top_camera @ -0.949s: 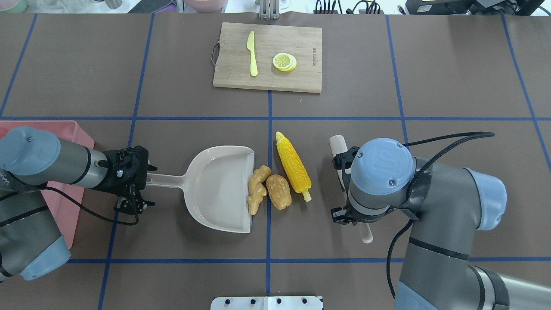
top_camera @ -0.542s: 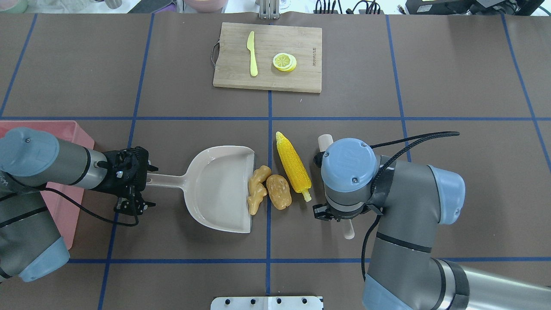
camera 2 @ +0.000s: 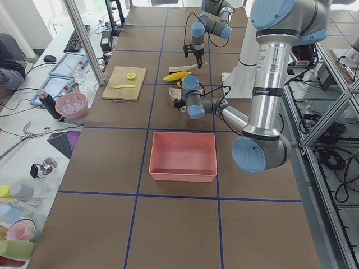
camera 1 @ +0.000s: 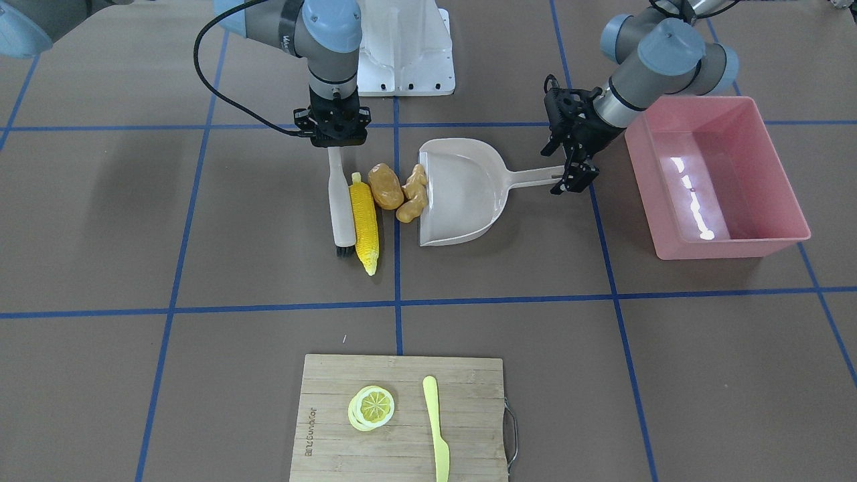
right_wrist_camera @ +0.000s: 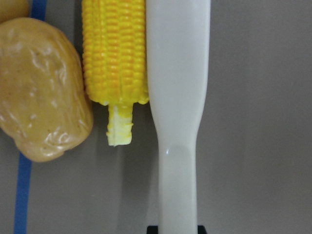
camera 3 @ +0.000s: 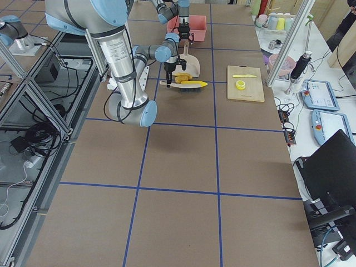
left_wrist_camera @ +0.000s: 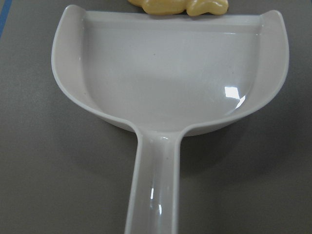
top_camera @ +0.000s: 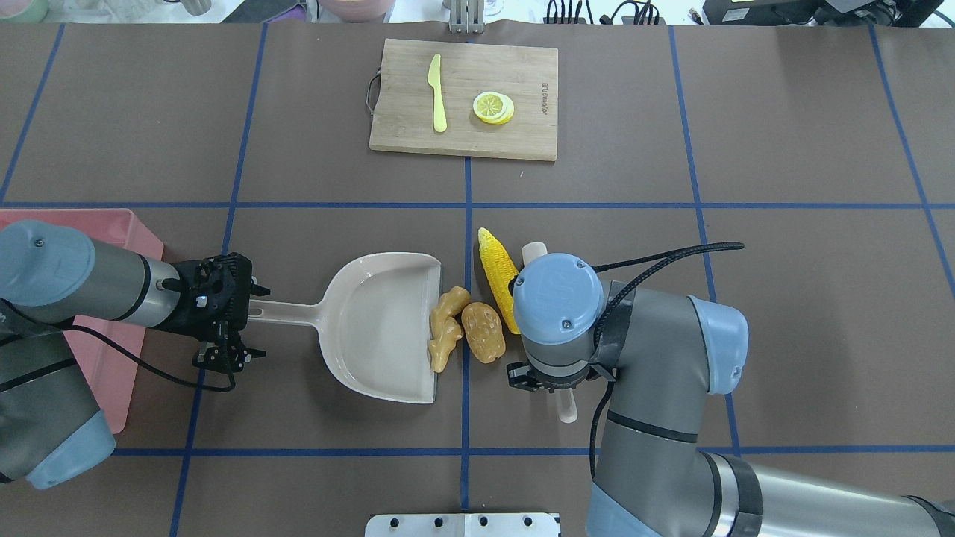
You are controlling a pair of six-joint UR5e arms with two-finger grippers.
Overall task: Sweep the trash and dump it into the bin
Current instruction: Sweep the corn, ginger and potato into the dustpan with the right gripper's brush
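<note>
On the counter (camera 1: 201,221), the right jaws clench a brush (camera 1: 341,201) flush against the corn (camera 1: 364,221), beside the potato (camera 1: 385,187) and ginger (camera 1: 412,194) at the mouth of the dustpan (camera 1: 462,194) clamped in the left jaws, so the sweep seems just begun and wants a steady push panward, the bin (camera 1: 723,248) standing near

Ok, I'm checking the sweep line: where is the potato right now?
In the front-facing view the potato lies between the corn cob on its left and the ginger root at the dustpan mouth.

Overhead, the right arm (top_camera: 558,298) hides the stalk end of the yellow corn cob (top_camera: 498,259) and most of the white plastic brush (top_camera: 568,409); the pink translucent tub (top_camera: 119,227) runs off the left edge.
</note>
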